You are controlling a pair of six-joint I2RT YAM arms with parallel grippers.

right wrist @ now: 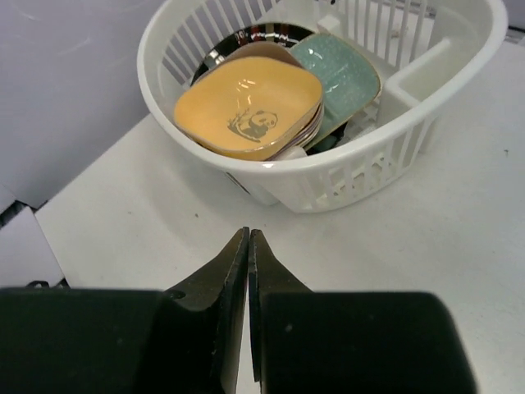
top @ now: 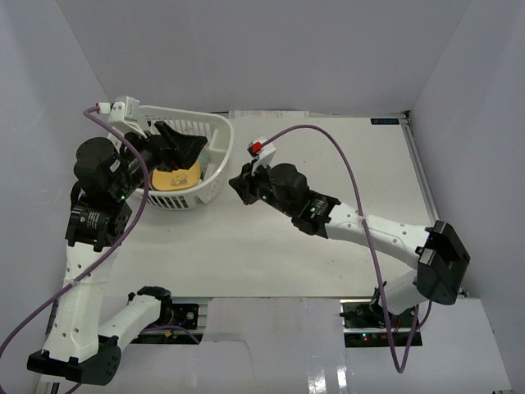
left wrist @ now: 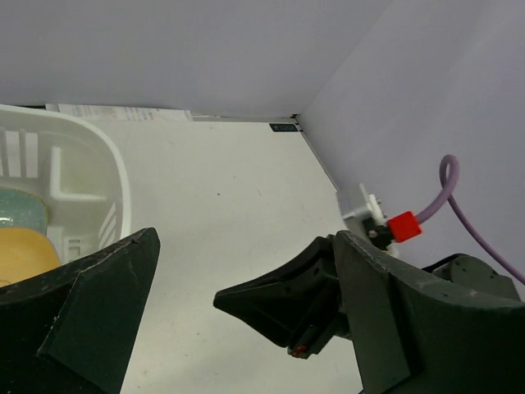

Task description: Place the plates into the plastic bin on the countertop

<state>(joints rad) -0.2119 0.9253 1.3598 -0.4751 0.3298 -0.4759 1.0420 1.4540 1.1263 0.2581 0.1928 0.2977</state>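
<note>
Several plates point(right wrist: 250, 107) flat in bin point(right wrist: 328, 182); left end effector point(left wrist: 246, 238) apart, right end effector point(right wrist: 248, 238) together.

the plates point(top: 174, 179) lie stacked in the plastic bin point(top: 215, 176) at the countertop's point(top: 353, 172) far left, left gripper point(top: 182, 146) over it, right gripper point(top: 244, 185) just right of it

No legible text, number or brand was found in any view. One small dark label point(top: 385, 121) sits at the far right corner of the tabletop point(top: 344, 172). It carries pale lettering too small to read. Printed paper point(left wrist: 123, 112) lies along the far edge of the tabletop, its print illegible. The yellow plate point(right wrist: 248, 107), topmost in the white basket point(right wrist: 361, 176), bears a panda emblem at its centre, without wording.
</note>
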